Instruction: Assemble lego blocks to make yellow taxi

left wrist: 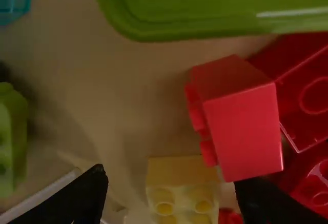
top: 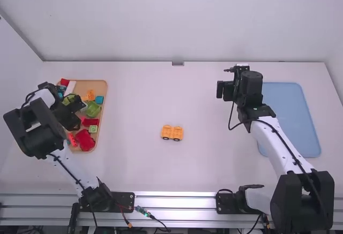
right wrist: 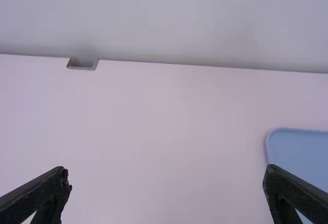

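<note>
An orange-yellow wheeled block piece [top: 172, 133] stands on the middle of the table. My left gripper [top: 72, 121] is low over the wooden tray of loose blocks at the far left. In the left wrist view my left gripper [left wrist: 171, 196] is open, with a yellow block [left wrist: 182, 183] between and below its fingers and a red block [left wrist: 243, 126] close beside one fingertip. Above the table, left of the blue tray, is my right gripper [top: 225, 87]; in the right wrist view my right gripper [right wrist: 166, 180] is wide open with nothing between its fingers.
The wooden tray [top: 103, 87] holds several red, green, orange and blue blocks. A large green piece [left wrist: 215, 8] and a light green block [left wrist: 13, 137] lie around the left fingers. A blue tray [top: 300, 121] lies at the right, beside the right arm.
</note>
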Robot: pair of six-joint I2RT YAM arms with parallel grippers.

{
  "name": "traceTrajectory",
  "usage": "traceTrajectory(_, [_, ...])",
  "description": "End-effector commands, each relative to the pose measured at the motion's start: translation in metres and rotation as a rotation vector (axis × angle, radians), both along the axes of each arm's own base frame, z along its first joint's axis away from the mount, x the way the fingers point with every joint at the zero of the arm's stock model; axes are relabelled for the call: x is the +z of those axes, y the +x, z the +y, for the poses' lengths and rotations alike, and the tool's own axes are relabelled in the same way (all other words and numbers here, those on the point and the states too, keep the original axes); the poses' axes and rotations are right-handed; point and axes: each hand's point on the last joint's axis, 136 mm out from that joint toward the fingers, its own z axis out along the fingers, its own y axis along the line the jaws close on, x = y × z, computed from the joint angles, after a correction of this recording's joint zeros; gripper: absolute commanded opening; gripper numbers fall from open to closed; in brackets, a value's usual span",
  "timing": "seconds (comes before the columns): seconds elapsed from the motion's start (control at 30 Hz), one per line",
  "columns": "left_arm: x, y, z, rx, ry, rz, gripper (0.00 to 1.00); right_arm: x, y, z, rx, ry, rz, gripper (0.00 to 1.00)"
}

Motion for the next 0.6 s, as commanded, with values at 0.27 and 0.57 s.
traceTrajectory(0.27, [-0.0126, -0.0146, -0.0008, 0.017, 0.025, 0.051, 0.59, 0.0164, 0.0047, 0.0008, -0.002, 0.003, -0.039, 0.99])
traceTrajectory(0.57, [-0.0123, -0.0100, 0.0018, 0.024, 0.036, 0.032, 0.32, 0.0164, 0.0046, 0.0008, -0.002, 0.003, -0.038, 0.99])
